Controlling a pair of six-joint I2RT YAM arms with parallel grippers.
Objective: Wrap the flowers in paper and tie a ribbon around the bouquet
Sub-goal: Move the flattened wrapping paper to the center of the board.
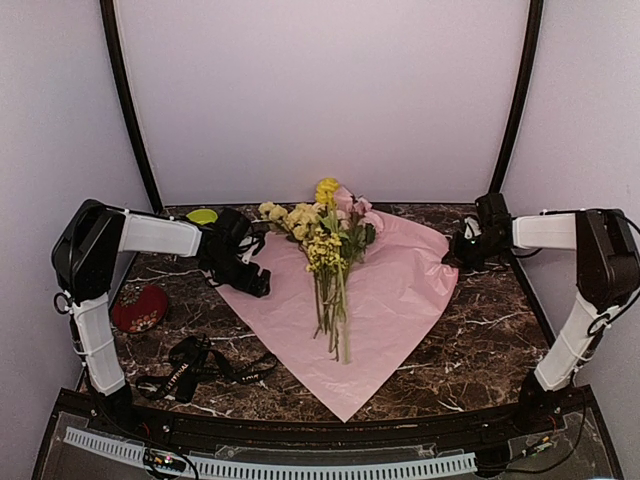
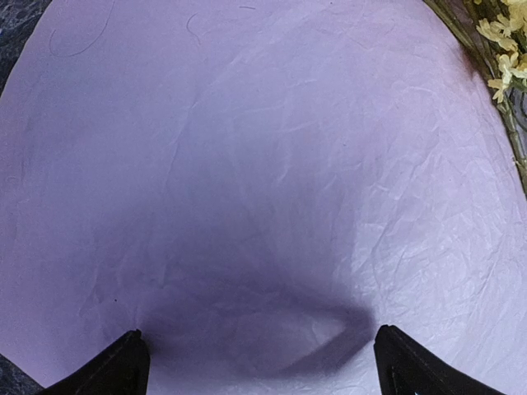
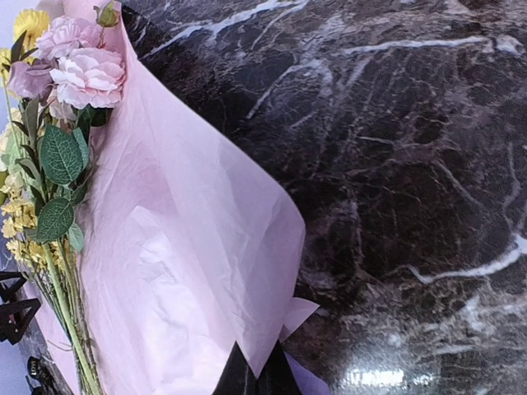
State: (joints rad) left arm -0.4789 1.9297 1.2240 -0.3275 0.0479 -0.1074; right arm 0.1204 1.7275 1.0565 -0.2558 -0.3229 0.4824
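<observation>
One long, flat black ribbon [image 1: 195,365] with white lettering lies loosely heaped on the dark marbled bench [image 1: 480,340], front left. Just beyond it sits one red rounded pouch-like object [image 1: 140,308]. One large, thin, crinkled sheet of lilac-pink paper [image 1: 390,300] lies spread like a diamond at mid-bench, one corner pointing to the near edge. On its middle lies one loose bunch of yellow, cream and pink flowers [image 1: 325,250], thin green stems toward the front and blooms to the rear. Of the two arms, the left pincer [image 2: 259,346] hangs released, fingers wide apart, over the paper's left part. The right pincer [image 3: 257,374] is clenched on the paper's right corner, whose edge curls up off the bench. One green bowl [image 1: 202,215] sits far left.
</observation>
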